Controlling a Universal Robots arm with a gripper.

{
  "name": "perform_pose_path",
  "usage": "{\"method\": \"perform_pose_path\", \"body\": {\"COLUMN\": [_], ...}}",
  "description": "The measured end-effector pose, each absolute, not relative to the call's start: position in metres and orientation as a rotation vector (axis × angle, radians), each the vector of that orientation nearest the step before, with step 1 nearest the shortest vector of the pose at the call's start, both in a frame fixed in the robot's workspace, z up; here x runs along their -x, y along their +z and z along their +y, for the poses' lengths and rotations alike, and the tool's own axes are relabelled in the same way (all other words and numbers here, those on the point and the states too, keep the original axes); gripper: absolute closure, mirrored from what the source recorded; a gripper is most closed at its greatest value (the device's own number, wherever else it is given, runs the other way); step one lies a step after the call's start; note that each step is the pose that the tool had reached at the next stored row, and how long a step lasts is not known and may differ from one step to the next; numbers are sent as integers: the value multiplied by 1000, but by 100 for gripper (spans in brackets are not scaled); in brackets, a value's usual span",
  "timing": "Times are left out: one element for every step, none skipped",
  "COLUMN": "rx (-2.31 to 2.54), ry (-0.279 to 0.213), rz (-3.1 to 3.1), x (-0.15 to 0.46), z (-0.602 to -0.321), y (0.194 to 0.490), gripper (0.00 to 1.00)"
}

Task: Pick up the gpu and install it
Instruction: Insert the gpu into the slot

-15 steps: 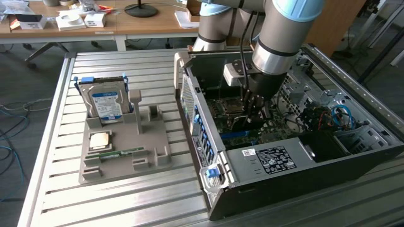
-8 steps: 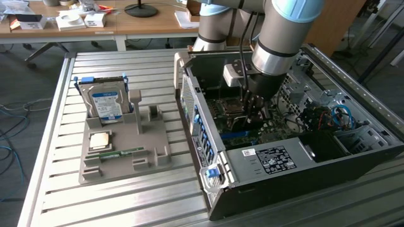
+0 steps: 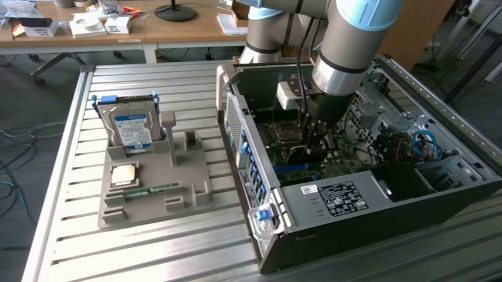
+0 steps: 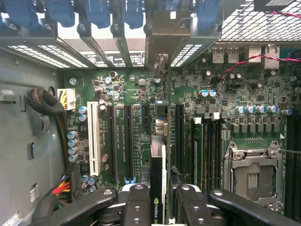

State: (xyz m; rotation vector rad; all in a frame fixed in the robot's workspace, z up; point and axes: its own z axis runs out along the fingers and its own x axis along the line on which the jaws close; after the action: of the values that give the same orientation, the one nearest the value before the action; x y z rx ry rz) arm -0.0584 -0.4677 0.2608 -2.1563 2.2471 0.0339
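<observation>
A slatted metal table (image 3: 157, 247) is carrying the work, with office desks standing behind it. The gpu (image 4: 158, 188) is hanging edge-on inside the open computer case (image 3: 330, 200), over the motherboard (image 4: 235, 94). Its thin black edge is running parallel to the long black expansion slots (image 4: 128, 141), a hold that seems meant to keep its contact edge facing the board. The gripper (image 4: 162, 194) is clamping it, with the two black fingers (image 4: 136, 202) pressing its flat faces from either side. Whether the card is touching a slot, I cannot tell. The case is lying on its side, open face up, so the arm is reaching straight down into it. Well apart, toward the exterior view's left, a grey holder tray (image 3: 149, 205) is propping a hard drive (image 3: 131, 129) upright and cradling a memory stick (image 3: 153, 191) on its long edge.
</observation>
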Motion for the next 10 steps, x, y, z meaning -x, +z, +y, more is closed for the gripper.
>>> {"method": "perform_pose_path", "body": {"rx": [2156,2156,2156,2156,2156,2156,2156,2156,2156,2156], "ry": [34,34,34,34,34,34,34,34,34,34], "rz": [2247,2247,2247,2247,2247,2247,2247,2247,2247,2247], "x": [59,59,59,59,59,59,59,59,60,60], "z": [-468,-468,-468,-468,-468,-468,-468,-468,-468,-468], "y": [261,261,261,261,261,261,260,259,259,259], "gripper": [74,74,74,74,74,74,74,74,74,74]}}
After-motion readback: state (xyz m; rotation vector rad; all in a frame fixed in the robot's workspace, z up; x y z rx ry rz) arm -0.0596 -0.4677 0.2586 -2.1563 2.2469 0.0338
